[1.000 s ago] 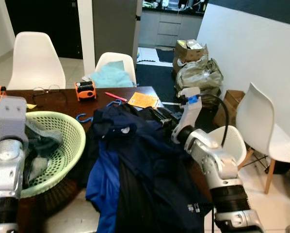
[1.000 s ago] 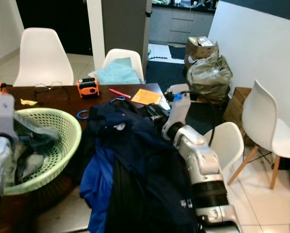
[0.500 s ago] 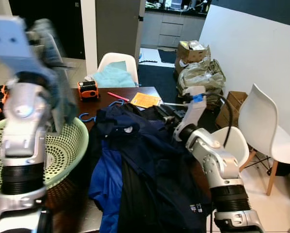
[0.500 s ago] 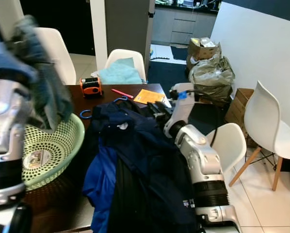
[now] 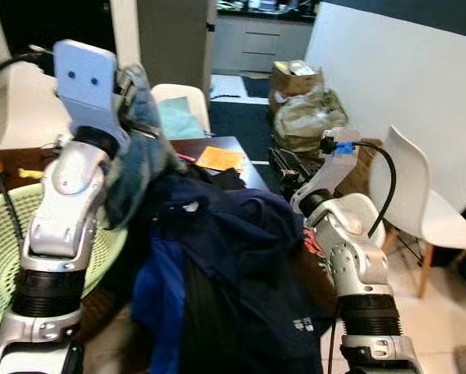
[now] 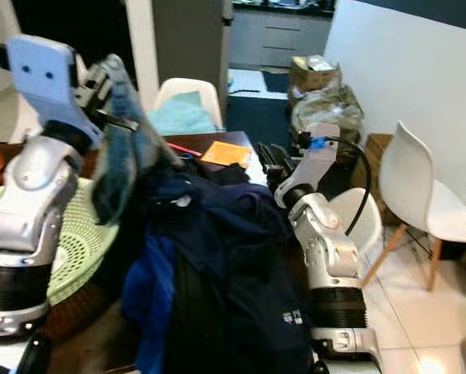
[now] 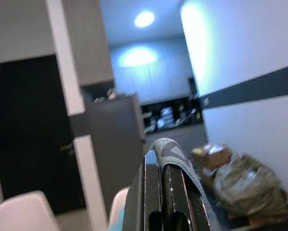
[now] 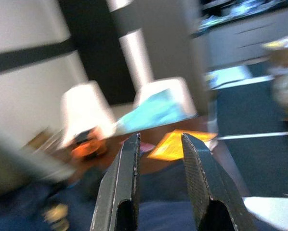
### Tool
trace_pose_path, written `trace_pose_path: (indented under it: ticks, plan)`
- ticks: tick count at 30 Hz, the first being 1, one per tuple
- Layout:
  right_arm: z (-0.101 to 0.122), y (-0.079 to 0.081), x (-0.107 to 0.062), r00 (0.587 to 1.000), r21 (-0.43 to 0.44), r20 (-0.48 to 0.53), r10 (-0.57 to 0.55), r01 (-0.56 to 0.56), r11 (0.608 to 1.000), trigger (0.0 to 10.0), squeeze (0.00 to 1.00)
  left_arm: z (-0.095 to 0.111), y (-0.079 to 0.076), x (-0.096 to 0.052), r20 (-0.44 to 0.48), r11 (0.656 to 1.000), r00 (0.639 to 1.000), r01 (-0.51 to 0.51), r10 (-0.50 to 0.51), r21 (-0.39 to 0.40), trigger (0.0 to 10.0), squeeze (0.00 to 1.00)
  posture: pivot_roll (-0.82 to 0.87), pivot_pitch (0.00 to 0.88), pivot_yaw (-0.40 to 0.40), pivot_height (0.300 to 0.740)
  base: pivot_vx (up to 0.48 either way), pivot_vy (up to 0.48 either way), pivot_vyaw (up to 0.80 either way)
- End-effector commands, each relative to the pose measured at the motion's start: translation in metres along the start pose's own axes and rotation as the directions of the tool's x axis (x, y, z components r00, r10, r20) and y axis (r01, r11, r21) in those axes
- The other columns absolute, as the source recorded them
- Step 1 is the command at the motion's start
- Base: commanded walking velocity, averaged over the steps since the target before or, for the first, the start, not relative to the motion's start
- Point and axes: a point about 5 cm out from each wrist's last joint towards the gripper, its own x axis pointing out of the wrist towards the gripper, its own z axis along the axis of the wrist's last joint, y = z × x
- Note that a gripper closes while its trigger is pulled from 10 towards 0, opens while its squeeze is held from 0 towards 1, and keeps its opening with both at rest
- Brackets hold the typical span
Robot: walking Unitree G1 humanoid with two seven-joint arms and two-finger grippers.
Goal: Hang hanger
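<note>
A: Left arm's up high, left end effector (image 7: 161,192) pinched together on a grey-blue cloth (image 5: 139,148) hanging over the green basket (image 5: 3,257).

B: We see the right end effector (image 8: 158,163) well up over the tabletop (image 5: 217,148), 2 fingers apart, empty.

A: Dark clothes (image 5: 233,265) heaped between the arms. Hanger: we can't tell where. White chair (image 5: 420,210) off right.
</note>
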Motion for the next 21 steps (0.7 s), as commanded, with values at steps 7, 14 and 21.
trace_pose_path:
  ticks: [7,14,21]
  plan:
    - [0.024,-0.012,-0.004,0.980,0.042,0.167,-0.106,0.100,0.994,10.0,0.00,0.062,0.009,0.017,0.321,0.986,0.946,-0.089,0.040,0.140,10.0,0.00,0.00,0.027,-0.079,0.735,0.000,0.000,-0.80]
    - [0.030,-0.019,-0.007,0.967,0.043,0.210,-0.146,0.140,0.989,10.0,0.00,0.065,-0.055,0.007,0.332,0.909,0.891,0.380,-0.310,-0.172,10.0,0.00,-0.01,0.023,-0.070,0.735,0.000,0.000,-0.80]
    - [0.031,-0.023,-0.011,0.956,0.048,0.234,-0.179,0.172,0.984,10.0,0.00,0.066,-0.092,-0.016,0.362,0.720,0.767,0.632,-0.529,-0.287,10.0,0.00,-0.01,0.016,-0.065,0.735,0.000,0.000,-0.80]
